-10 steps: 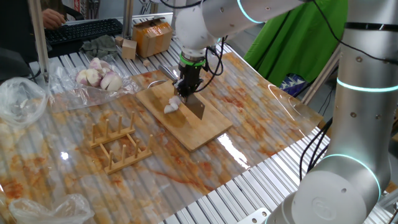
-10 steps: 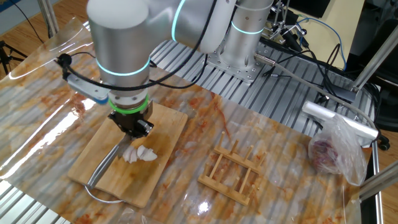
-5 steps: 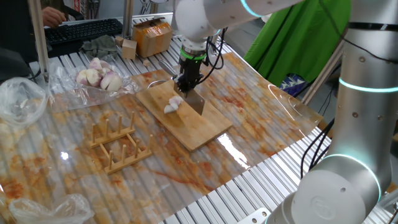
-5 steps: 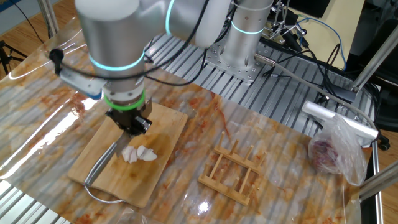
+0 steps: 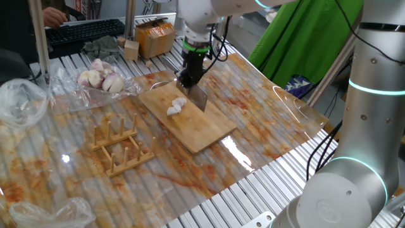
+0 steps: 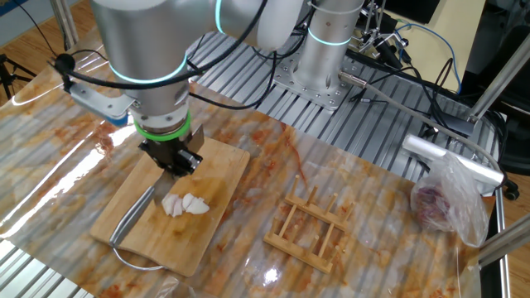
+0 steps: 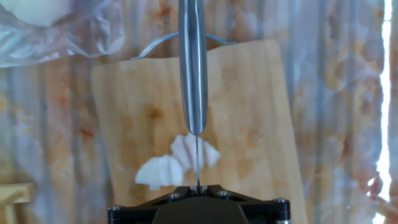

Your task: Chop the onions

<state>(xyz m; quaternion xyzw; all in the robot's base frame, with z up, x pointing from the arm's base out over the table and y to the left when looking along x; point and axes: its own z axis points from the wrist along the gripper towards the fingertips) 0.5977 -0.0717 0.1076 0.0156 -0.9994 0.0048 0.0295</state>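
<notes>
Table [image 5: 266, 120]: film-covered, orange-stained. Left to right you have whole bulbs [image 5: 100, 78] in a bag, a wooden rack [image 5: 118, 147], then the cutting board [image 5: 209, 130]. Change: your gripper [image 5: 190, 77], clamped on the knife [image 7: 193, 68], has risen since a second ago — likely between chops. The onions [image 5: 176, 106] sit mid-board, below the blade, apart from it.

Small pale white onions [image 7: 177, 163], a few irregular chunks touching in one cluster, lie on my wooden board [image 7: 249, 99], near its middle in my hand view
</notes>
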